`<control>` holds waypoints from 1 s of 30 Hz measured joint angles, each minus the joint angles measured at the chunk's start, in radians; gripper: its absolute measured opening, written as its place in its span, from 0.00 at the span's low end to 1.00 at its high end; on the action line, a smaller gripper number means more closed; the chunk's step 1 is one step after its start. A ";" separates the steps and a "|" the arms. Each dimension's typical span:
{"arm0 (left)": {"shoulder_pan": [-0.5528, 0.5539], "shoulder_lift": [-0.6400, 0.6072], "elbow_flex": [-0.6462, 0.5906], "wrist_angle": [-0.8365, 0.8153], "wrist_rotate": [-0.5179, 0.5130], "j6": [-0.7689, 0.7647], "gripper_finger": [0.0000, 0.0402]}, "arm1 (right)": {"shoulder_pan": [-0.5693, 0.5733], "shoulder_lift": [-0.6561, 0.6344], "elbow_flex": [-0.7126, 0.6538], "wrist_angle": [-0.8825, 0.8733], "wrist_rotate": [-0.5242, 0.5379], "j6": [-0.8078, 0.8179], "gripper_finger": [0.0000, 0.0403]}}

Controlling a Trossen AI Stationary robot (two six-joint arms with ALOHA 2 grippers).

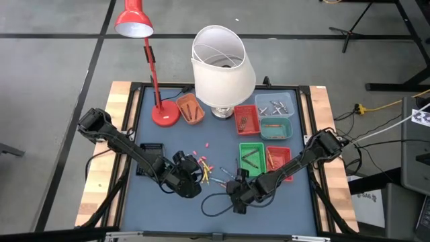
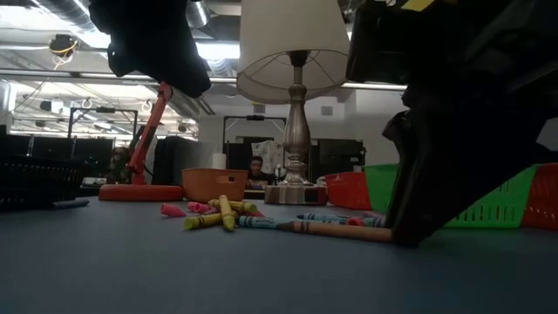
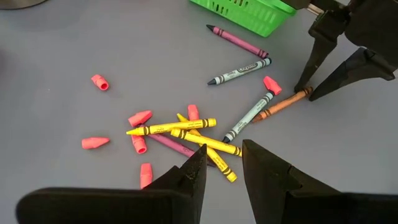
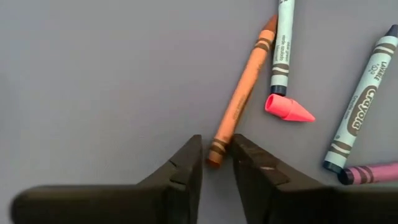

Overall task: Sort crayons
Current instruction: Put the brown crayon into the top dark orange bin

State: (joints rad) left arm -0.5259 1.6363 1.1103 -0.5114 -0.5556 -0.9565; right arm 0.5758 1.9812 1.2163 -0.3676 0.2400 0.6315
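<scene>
Right gripper (image 4: 214, 163) is down on the desk (image 1: 168, 134), jaws narrowed around the butt end of the orange-brown crayon (image 4: 241, 93); a sliver of gap shows on either side of the tip, so it is closing rather than firmly pinching. Only the very end sits between the fingers.

Risks:
- The grip is at the extreme tip, so the crayon could pivot or squirt out as the jaws shut, or droop and drop on the lift.
- Its far end lies touching a grey-blue crayon (image 4: 283, 46), with a pink cap piece (image 4: 288, 107) just beside, so dragging may shove both.
- The left gripper (image 3: 222, 168) hovers over the yellow crayons (image 3: 180, 129), jaws spread, holding nothing. The two arms work near each other, so a clash is possible if both move in.

Crayons: a loose cluster on the blue-grey desk in front of the green tray (image 1: 252, 156), between the two grippers. Several yellow ones are crossed over a purple one, with two grey-blue ones and a purple one (image 3: 237, 42) near the tray. Paper-wrapped, thin, round, likely to roll. Short pink stubs (image 3: 99, 81) are scattered to one side. Some crayons already lie in the trays; most of the pile is still unsorted.
</scene>
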 joint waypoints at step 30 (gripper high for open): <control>-0.001 0.000 0.000 -0.007 0.050 0.049 0.22 | 0.000 -0.026 0.000 0.008 -0.034 0.000 0.03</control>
State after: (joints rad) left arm -0.5266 1.6363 1.1103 -0.5179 -0.5060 -0.9071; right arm 0.5758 1.9555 1.2163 -0.3598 0.2057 0.6315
